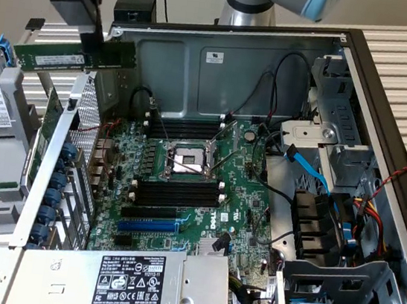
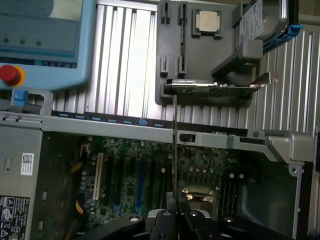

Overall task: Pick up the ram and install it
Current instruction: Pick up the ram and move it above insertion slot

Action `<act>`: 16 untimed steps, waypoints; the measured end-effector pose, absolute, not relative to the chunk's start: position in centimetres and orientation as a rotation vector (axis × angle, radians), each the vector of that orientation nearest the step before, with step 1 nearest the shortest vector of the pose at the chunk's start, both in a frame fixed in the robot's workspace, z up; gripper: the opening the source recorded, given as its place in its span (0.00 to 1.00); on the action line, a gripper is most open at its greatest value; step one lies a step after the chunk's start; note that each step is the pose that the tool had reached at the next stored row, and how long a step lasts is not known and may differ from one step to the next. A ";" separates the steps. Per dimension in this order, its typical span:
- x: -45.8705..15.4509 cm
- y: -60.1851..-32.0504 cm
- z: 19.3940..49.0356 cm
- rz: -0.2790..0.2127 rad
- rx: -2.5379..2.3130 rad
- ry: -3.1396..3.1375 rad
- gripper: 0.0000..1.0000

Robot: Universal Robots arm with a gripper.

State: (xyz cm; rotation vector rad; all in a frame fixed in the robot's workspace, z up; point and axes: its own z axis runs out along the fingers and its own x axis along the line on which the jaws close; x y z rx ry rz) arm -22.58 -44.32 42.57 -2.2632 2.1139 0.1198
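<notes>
My gripper (image 1: 92, 53) hangs above the left rear corner of the open computer case, at the exterior view's upper left, shut on the ram (image 1: 51, 57). The ram is a long green stick with a white label, held level in the air above the case wall. From the wrist, the ram (image 2: 174, 150) appears edge-on as a thin dark line running out from between the black fingers (image 2: 169, 219). The black memory sockets (image 1: 179, 194) lie on the motherboard (image 1: 242, 202) below, beside the processor socket (image 1: 186, 159). A second set of sockets (image 1: 184, 128) sits behind it.
A blue expansion slot (image 1: 147, 225) and the power supply (image 1: 133, 285) lie toward the front of the case. Cables and drive cages (image 1: 345, 216) crowd the exterior view's right. Outside the case, a grey tray (image 2: 170, 45) carries a processor (image 2: 208, 22), a hard drive (image 2: 262, 17) and a card (image 2: 215, 89).
</notes>
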 end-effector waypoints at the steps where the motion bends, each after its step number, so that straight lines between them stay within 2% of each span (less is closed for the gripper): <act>1: -22.1 -44.3 42.6 0.120 -2.263 2.114 0.12; 16: -15.4 -44.2 41.6 0.121 -2.264 2.114 0.12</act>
